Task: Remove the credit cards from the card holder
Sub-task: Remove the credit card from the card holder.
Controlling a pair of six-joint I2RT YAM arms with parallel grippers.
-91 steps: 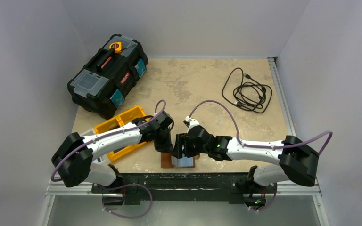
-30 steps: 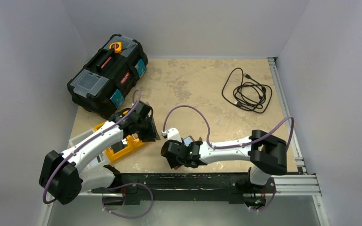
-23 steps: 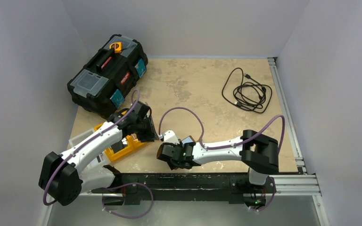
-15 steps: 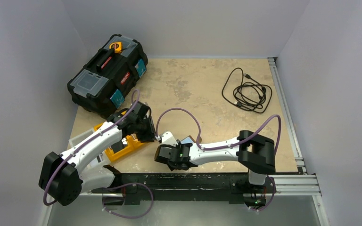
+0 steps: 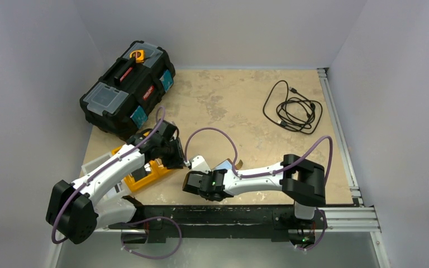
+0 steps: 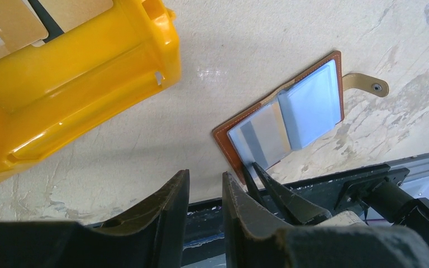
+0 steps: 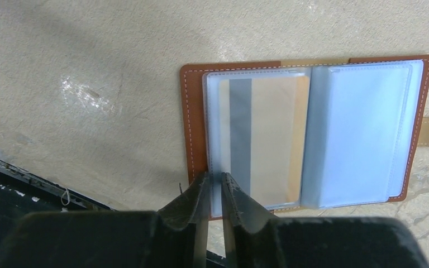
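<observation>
The brown card holder (image 7: pixel 192 128) lies open on the table near the front edge, its pale sleeves up and its snap tab (image 6: pixel 366 85) to the side. A tan card with a grey stripe (image 7: pixel 262 134) sits in the left sleeve. My right gripper (image 7: pixel 215 180) has its jaws drawn almost together on that sleeve's near left corner. In the top view the right arm covers most of the holder (image 5: pixel 226 166). My left gripper (image 6: pixel 205 174) hangs open and empty between the holder (image 6: pixel 290 117) and the yellow tray (image 6: pixel 89 72).
A tan card (image 6: pixel 5 28) lies in the yellow tray (image 5: pixel 145 173). A black toolbox (image 5: pixel 127 89) stands at the back left and a coiled black cable (image 5: pixel 293 109) at the back right. The black front rail (image 5: pixel 229 215) runs just in front of the holder.
The right gripper has come down and its jaws have closed in on the sleeve corner. The left arm, earlier at the holder, has withdrawn toward the tray and now holds still.
</observation>
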